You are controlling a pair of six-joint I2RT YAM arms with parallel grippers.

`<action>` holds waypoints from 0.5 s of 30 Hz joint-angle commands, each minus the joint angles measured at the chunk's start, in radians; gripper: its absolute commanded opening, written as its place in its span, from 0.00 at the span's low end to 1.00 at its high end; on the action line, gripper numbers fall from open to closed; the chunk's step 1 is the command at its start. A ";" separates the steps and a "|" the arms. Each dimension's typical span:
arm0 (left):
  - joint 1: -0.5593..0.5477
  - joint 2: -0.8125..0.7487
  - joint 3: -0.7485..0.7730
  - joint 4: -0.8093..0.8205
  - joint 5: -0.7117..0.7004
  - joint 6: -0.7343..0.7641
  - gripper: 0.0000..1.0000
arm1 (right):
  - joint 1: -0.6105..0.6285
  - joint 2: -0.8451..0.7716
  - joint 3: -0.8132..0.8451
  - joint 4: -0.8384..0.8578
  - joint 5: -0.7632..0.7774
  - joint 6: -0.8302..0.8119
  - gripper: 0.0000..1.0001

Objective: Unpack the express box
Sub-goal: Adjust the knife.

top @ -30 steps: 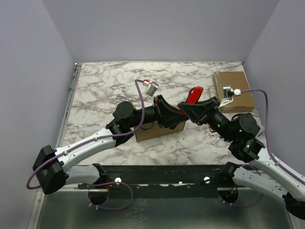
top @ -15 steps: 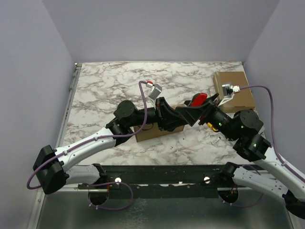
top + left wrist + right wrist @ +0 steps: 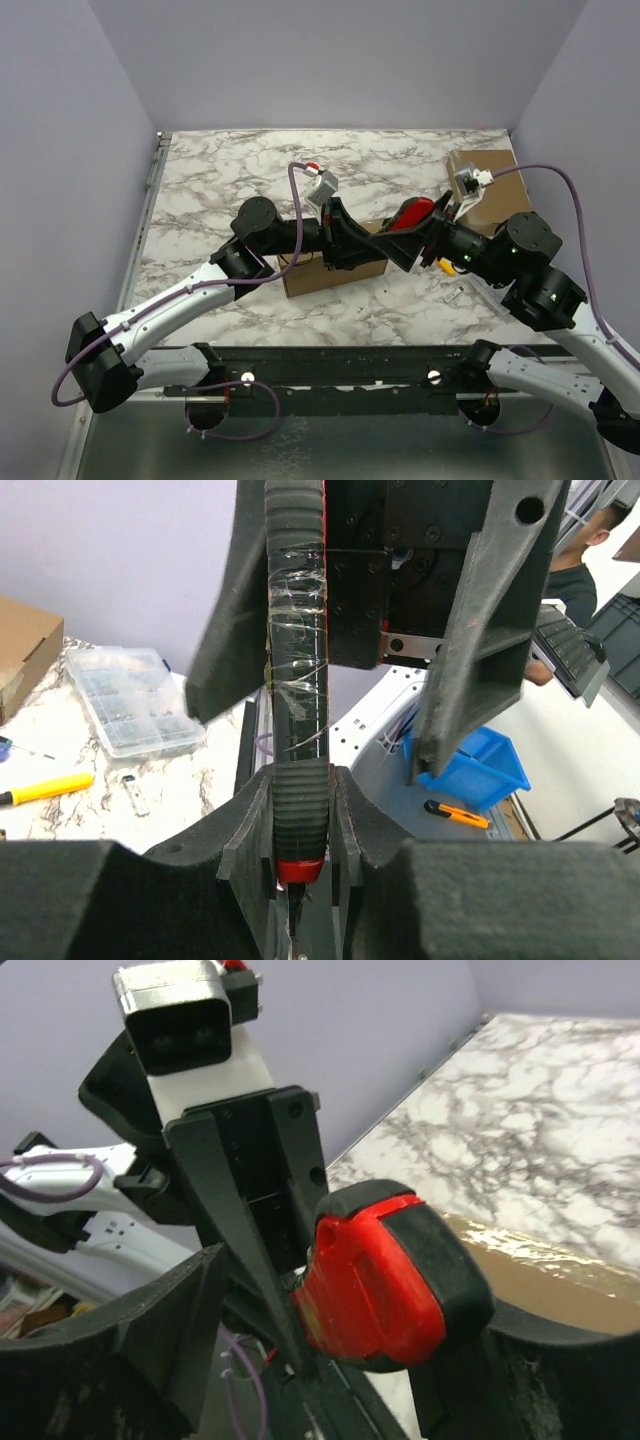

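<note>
1. Tipped the cutter (image 3: 295, 680) down flatter than a second ago, when it was held up steeply in the right gripper's pinch. Swung the right arm's elbow outward to the right, and brought the left wrist in closer from the other side.
2. Clamped firmly now by the left fingers (image 3: 245, 830) on the cutter's black ribbed grip, just above its red tip. Left gripper (image 3: 298, 810) narrowed down, with the handle filling the whole gap.
3. Spread wide at the right gripper (image 3: 360, 1300), with nothing pinched. Seen from the left wrist, one finger close beside the taped handle and the other well apart. Cannot tell whether the near finger touches.
4. Seen from the right wrist, the cutter's red butt end lying between the parted right fingers.
5. Held off the table between the two wrists, over the far right part of the express box (image 3: 310, 278).
6. Standing on the marble table (image 3: 220, 180) at its middle, that brown box, largely covered by both arms. Cannot tell whether its top is cut or closed.
7. Farther out: a second cardboard box (image 3: 505, 205) at the far right corner, a yellow-handled tool (image 3: 443, 265) beside the right arm, and a small metal piece (image 3: 453, 293) just nearer.
</note>
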 commanded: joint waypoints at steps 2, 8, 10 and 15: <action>0.023 -0.032 0.030 0.001 0.114 0.005 0.00 | 0.001 0.015 0.020 -0.015 -0.152 -0.008 0.67; 0.023 -0.061 -0.003 0.050 0.154 -0.034 0.00 | 0.001 0.003 -0.029 0.085 -0.230 -0.007 0.62; 0.023 -0.066 -0.008 0.057 0.158 -0.042 0.00 | 0.001 0.002 -0.050 0.127 -0.241 0.003 0.60; 0.023 -0.068 -0.010 0.065 0.180 -0.043 0.00 | 0.001 0.024 -0.064 0.176 -0.254 0.011 0.53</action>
